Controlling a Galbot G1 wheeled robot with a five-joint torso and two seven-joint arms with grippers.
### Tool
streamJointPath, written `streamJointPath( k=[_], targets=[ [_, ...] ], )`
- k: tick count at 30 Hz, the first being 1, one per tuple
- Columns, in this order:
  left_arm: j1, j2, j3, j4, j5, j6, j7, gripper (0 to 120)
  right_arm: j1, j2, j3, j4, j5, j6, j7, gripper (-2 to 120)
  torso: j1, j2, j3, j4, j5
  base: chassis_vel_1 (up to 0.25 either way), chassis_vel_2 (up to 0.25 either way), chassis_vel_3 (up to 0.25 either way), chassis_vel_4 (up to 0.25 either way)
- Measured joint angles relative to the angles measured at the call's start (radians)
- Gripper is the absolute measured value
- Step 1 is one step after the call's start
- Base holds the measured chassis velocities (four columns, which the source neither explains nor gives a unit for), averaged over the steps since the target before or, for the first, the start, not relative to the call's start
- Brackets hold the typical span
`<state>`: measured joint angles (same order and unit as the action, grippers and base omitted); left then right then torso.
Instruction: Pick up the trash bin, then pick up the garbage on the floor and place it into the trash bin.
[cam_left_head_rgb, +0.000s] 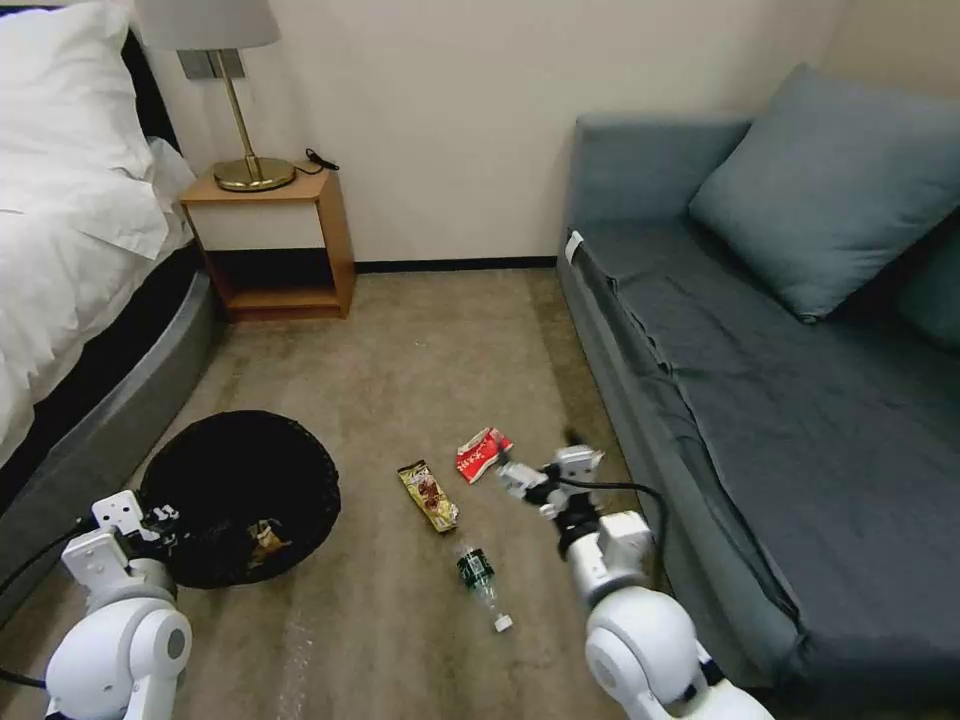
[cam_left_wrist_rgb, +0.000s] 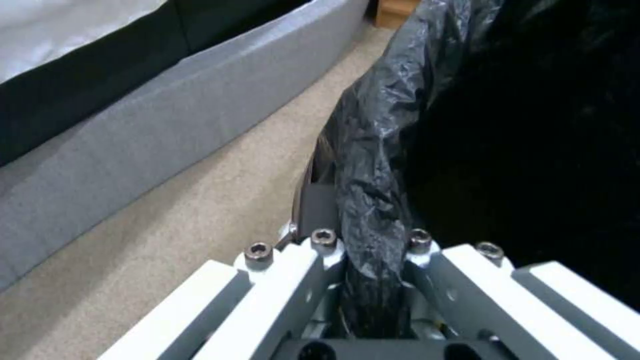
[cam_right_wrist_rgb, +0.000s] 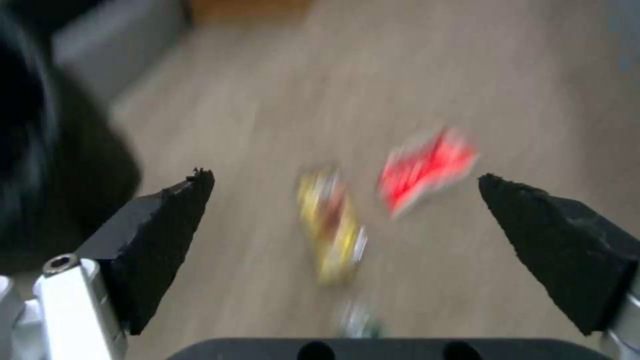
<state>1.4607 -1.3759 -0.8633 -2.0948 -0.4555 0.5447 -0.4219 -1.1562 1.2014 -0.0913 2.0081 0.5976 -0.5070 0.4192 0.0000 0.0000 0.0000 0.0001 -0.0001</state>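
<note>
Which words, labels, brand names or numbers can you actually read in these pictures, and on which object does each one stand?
None can be read.
Red-and-white packet on the floor: white print, too small to read.
Yellow-brown snack wrapper: printed design, lettering illegible.
Small green bottle with white cap: dark label, no letters legible.
White tag on the grey-blue sofa's edge: blank or too small to tell.

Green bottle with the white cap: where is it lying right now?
In the head view, the small green plastic bottle lies on the carpet, nearer the robot than the yellow-brown snack wrapper, between the black-lined round trash bin and the right gripper.
</note>
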Motion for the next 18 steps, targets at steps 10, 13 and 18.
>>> streamJointPath(
  k=[10, 13, 18],
  targets=[
    [0.013, -0.016, 0.004, -0.018, 0.012, -0.001, 0.000, 3, 0.186, 0.055, -0.186, -0.374, 0.108, -0.105, 0.050, 100, 0.000, 0.000, 0.000, 0.0000, 0.0001, 0.000, 0.000, 0.000, 0.000],
    [0.020, -0.024, 0.004, -0.024, 0.016, -0.004, 0.000, 3, 0.206, 0.070, -0.226, -0.507, 0.040, -0.072, 0.019, 100, 0.000, 0.000, 0.000, -0.0001, 0.0000, 0.000, 0.000, 0.000, 0.000],
    [0.028, -0.030, 0.003, -0.029, 0.021, -0.009, 0.000, 3, 0.216, 0.094, -0.249, -0.612, -0.016, -0.018, -0.010, 99, 0.000, 0.000, 0.000, -0.0001, 0.0001, 0.000, 0.000, 0.000, 0.000]
  ],
)
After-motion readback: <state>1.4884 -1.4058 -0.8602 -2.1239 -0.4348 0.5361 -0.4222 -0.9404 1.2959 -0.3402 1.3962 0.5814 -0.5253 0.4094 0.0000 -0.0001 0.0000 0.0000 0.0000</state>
